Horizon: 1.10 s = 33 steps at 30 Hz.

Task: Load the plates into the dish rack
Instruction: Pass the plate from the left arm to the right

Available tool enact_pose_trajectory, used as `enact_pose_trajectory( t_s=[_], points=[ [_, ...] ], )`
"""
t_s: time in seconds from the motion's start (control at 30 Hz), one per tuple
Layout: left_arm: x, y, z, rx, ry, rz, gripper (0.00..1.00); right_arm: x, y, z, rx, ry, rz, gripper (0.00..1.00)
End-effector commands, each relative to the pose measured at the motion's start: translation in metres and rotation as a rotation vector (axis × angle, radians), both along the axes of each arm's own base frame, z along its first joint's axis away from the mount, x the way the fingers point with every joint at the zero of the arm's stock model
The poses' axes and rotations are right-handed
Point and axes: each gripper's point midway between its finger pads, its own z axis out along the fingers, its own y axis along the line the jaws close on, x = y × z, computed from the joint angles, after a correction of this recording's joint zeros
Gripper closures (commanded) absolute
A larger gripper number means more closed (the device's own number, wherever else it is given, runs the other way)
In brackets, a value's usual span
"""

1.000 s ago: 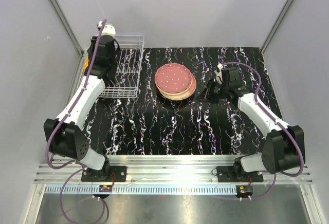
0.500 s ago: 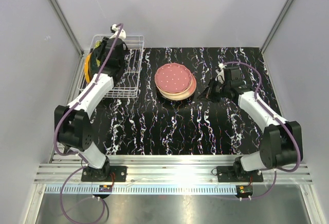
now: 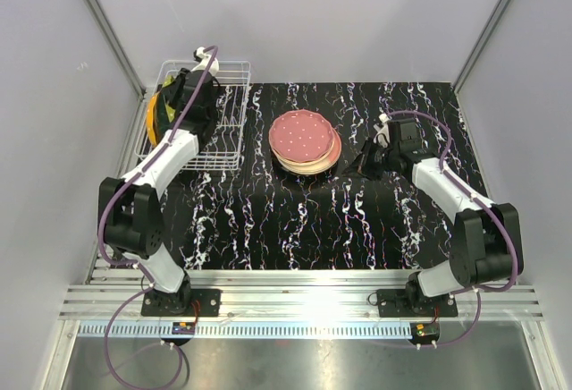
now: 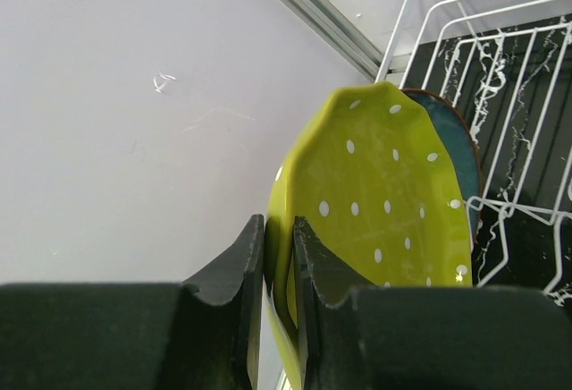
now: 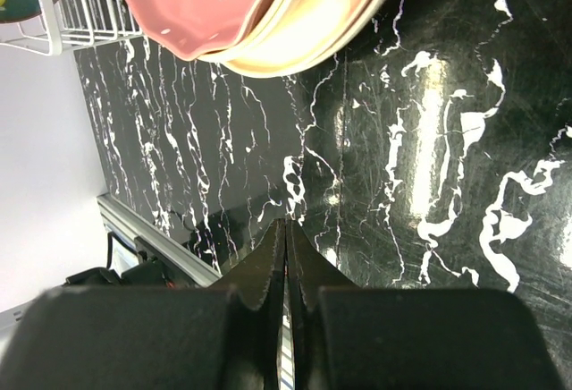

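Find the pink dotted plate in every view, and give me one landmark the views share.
Top external: the pink dotted plate lies near the picture's centre, right of the dish rack.
Left wrist: not in it; the yellow-green plate fills the middle.
Right wrist: at the top edge, left of middle.
Shared landmark: the dish rack, upper right in the left wrist view, top-left corner in the right wrist view.

A black marbled table [image 3: 313, 220] carries the dish rack [image 3: 229, 132] and a plate stack [image 3: 305, 142].
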Motion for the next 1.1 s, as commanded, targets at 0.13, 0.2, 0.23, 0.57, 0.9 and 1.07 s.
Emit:
enact_pose_trajectory(
  t_s=[0.13, 0.2, 0.23, 0.57, 0.9, 1.07],
  points=[
    [-0.002, 0.007, 0.063, -0.042, -0.236, 0.015, 1.00, 0.010, 0.012, 0.028, 0.096, -0.115, 0.056, 0.95],
    [-0.003, 0.008, 0.067, 0.003, -0.241, 0.000, 1.00, 0.013, 0.016, 0.044, 0.127, -0.156, 0.060, 0.95],
    [-0.004, 0.007, 0.070, 0.007, -0.254, -0.001, 1.00, 0.013, 0.017, 0.049, 0.134, -0.170, 0.063, 0.95],
    [0.002, -0.007, 0.063, 0.137, -0.274, -0.094, 1.00, 0.010, 0.012, 0.058, 0.093, -0.205, 0.079, 0.94],
    [0.001, -0.017, 0.092, 0.250, -0.300, -0.122, 1.00, 0.015, 0.015, 0.049, 0.104, -0.187, 0.082, 0.95],
    [0.003, -0.029, 0.088, 0.338, -0.279, -0.166, 1.00, 0.014, 0.015, 0.047, 0.102, -0.182, 0.081, 0.95]
  ],
)
